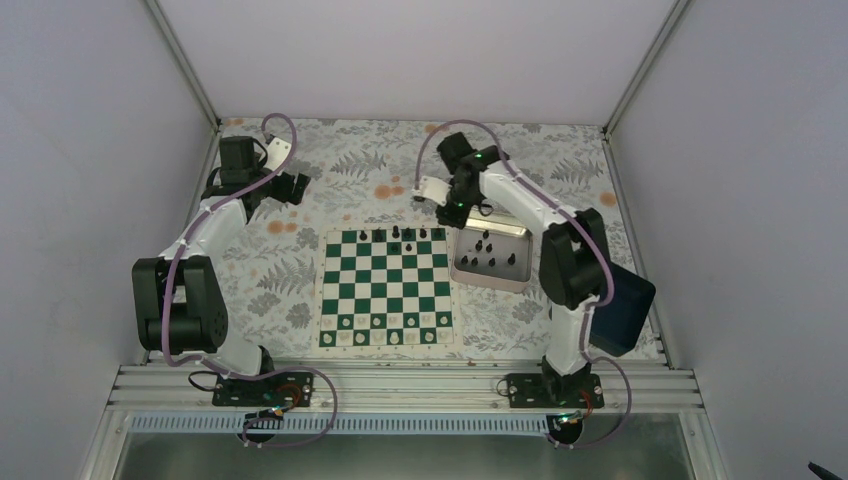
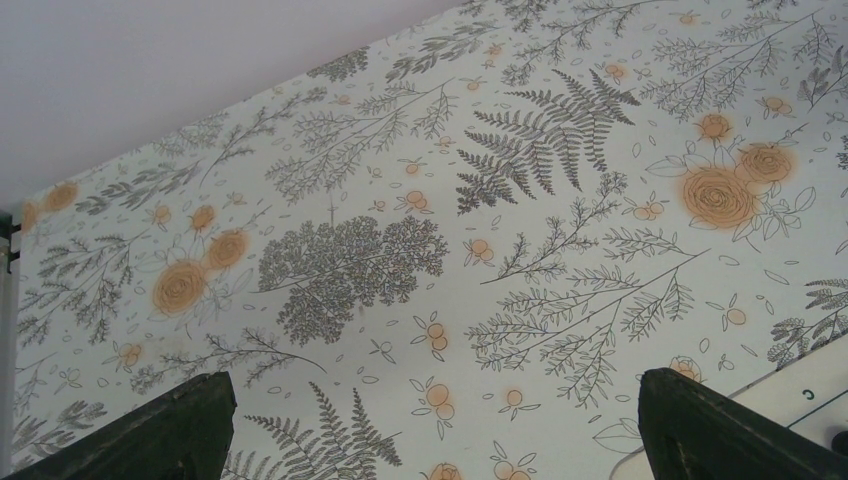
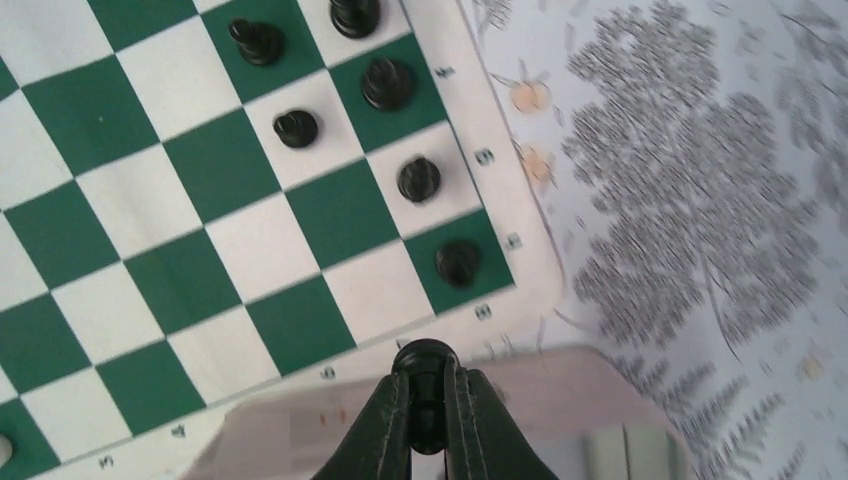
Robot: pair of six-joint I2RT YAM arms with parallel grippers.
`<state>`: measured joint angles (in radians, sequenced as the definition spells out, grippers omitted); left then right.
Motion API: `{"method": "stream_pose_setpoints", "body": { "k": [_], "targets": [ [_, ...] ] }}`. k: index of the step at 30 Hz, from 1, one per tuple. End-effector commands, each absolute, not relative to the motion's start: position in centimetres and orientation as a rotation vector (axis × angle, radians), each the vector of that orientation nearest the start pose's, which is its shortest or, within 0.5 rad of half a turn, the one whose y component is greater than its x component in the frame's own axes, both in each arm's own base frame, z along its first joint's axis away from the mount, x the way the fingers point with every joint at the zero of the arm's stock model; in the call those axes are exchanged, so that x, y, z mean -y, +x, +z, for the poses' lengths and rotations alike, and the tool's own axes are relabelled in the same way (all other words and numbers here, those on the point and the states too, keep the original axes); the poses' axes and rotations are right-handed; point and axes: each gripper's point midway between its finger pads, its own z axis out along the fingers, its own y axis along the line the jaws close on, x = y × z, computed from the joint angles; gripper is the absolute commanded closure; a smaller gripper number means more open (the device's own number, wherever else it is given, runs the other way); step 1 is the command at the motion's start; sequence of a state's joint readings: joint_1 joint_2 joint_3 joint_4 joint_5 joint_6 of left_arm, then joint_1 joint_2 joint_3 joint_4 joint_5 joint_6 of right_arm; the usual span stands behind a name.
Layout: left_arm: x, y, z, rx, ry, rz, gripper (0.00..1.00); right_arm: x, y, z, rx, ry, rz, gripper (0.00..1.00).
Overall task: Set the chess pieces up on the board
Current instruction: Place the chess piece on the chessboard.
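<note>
A silvery tray (image 1: 500, 277) sits at the board's (image 1: 388, 290) 3 o'clock with black chess pieces (image 1: 484, 243) standing in it; a dark blue box (image 1: 622, 310) lies beyond. More black pieces line the board's 12 o'clock edge. The right gripper (image 3: 427, 388), over the tray's rim by the board's corner, pinches one black piece (image 3: 424, 357). The left gripper (image 2: 432, 425) gapes wide at 10 o'clock over floral cloth (image 2: 400, 200), empty.

Flat square chessboard (image 1: 385, 290), dark green and white squares, thin white border, lying mid-table. Tiny black chess pieces (image 1: 396, 234) upright along its far rows, each inside one square. More standing in the silvery rectangular tray (image 1: 488, 284) just right of it. One round-topped black piece (image 3: 425, 358) pinched in the right gripper (image 3: 425, 390), up over the board's border near a corner.
</note>
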<state>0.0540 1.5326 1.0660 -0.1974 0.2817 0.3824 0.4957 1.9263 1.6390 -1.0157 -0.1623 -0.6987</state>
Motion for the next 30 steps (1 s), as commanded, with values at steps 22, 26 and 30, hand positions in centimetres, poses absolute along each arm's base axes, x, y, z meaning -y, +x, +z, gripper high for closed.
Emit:
{"method": "stream_pose_setpoints", "body": {
  "k": [22,26,30],
  "targets": [
    [2.5,44.8,17.5,-2.129,0.524,-0.076,0.0,-28.6,34.2,2.8,-2.368,-1.915,0.245,0.96],
    [2.4,44.8,17.5,-2.127,0.523,-0.074,0.0,-28.7,34.1,2.5,-2.367,-1.919,0.253,0.96],
    [2.5,44.9,17.4,-2.129,0.524,-0.075,0.0,-28.8,33.9,2.4,-2.371,-1.927,0.261,0.94]
  ]
}}
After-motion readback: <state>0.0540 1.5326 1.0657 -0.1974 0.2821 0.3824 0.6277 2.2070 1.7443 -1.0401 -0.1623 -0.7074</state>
